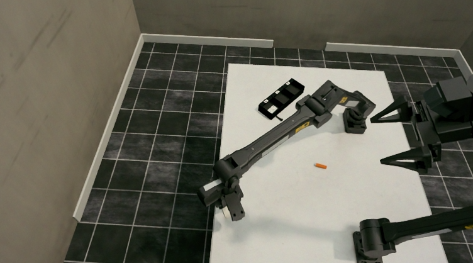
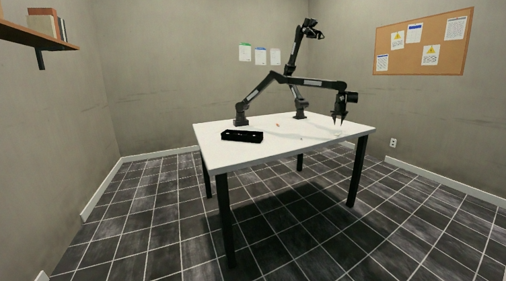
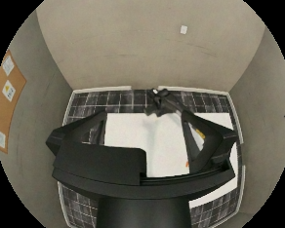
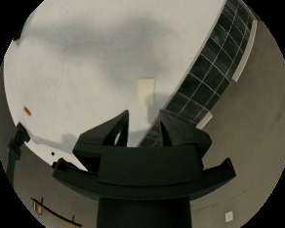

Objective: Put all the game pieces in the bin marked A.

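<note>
The black bin row [image 1: 283,98] [image 2: 241,136] has three compartments with small white tags, letters unreadable. A white piece with dark dots [image 1: 272,109] lies in its nearest compartment. A small dark thing [image 1: 280,117] lies just outside it. An orange cylinder [image 1: 320,165] [image 2: 277,124] [image 3: 187,164] [image 4: 26,111] lies on the table. A cream flat block or card [image 1: 226,212] [image 2: 337,134] [image 4: 145,92] lies near the table edge. My right gripper [image 2: 337,124] [image 4: 143,113] is partly open and empty above the card. My left gripper [image 1: 376,141] is wide open and empty, high up.
A tiny dark thing [image 2: 301,138] lies on the white table [image 1: 265,190] between the bins and the card. The right arm [image 1: 272,138] stretches over the table and hides part of it in the top view. The left arm's base [image 1: 371,242] stands at the table's other end.
</note>
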`<act>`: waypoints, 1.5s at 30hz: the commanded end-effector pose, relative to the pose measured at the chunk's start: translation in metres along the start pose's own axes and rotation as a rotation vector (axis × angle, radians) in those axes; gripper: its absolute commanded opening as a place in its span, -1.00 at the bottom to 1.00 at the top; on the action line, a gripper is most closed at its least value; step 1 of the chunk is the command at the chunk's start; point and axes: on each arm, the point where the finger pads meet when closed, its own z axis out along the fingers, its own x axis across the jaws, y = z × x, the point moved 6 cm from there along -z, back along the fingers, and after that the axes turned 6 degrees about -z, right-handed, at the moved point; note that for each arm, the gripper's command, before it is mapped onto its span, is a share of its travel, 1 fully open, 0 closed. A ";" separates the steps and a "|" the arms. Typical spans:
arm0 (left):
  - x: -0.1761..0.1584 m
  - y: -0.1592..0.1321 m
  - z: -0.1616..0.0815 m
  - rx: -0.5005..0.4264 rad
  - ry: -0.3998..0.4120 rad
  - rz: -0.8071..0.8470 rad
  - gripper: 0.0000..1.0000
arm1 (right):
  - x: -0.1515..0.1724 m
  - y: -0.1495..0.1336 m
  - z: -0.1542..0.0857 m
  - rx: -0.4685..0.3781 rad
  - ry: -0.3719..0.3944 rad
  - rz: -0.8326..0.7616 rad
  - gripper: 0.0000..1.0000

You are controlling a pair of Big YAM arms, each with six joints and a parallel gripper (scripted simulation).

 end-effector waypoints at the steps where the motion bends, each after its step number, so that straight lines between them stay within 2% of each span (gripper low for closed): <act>1: 0.001 0.004 -0.016 -0.030 0.001 0.004 1.00 | -0.012 0.008 -0.019 -0.006 -0.045 -0.001 -0.21; 3: 0.001 0.004 -0.016 -0.030 0.001 0.004 1.00 | -0.013 0.007 -0.025 -0.007 -0.053 0.000 -0.21; 4: 0.001 0.004 -0.016 -0.030 0.001 0.004 1.00 | -0.013 0.008 -0.018 -0.006 -0.043 0.000 -0.21; 13: 0.001 0.004 -0.016 -0.030 0.001 0.004 1.00 | -0.015 0.008 -0.024 -0.007 -0.050 0.000 -0.21; 25: 0.001 0.004 -0.016 -0.030 0.001 0.004 1.00 | -0.015 0.008 -0.054 -0.014 -0.099 0.000 -0.21; 26: 0.001 0.004 -0.016 -0.030 0.001 0.004 1.00 | -0.006 0.006 -0.011 -0.004 -0.032 0.000 -0.21; 27: 0.001 0.004 -0.016 -0.030 0.001 0.004 1.00 | -0.006 0.006 0.000 -0.003 -0.023 0.000 -0.21; 31: 0.001 0.004 -0.016 -0.030 0.001 0.004 1.00 | -0.005 0.005 0.014 -0.003 -0.026 0.000 -0.21; 34: 0.001 0.004 -0.016 -0.030 0.001 0.004 1.00 | -0.003 0.005 0.040 0.000 -0.007 0.000 -0.21; 36: 0.001 0.004 -0.016 -0.030 0.001 0.004 1.00 | -0.003 0.005 0.040 0.000 -0.007 0.000 -0.21; 37: 0.001 0.004 -0.016 -0.030 0.001 0.004 1.00 | -0.004 0.005 0.029 -0.003 -0.027 0.000 -0.21; 41: 0.001 0.004 -0.016 -0.030 0.001 0.004 1.00 | -0.004 0.004 0.059 0.000 -0.006 0.000 -0.21; 42: 0.001 0.004 -0.016 -0.030 0.001 0.004 1.00 | -0.005 0.004 0.053 -0.002 -0.016 0.000 -0.21; 43: 0.001 0.004 -0.016 -0.030 0.001 0.004 1.00 | -0.010 0.005 0.036 -0.006 -0.047 0.000 -0.21; 45: 0.001 0.004 -0.016 -0.030 0.001 0.004 1.00 | -0.007 0.004 0.028 -0.007 -0.053 0.000 -0.21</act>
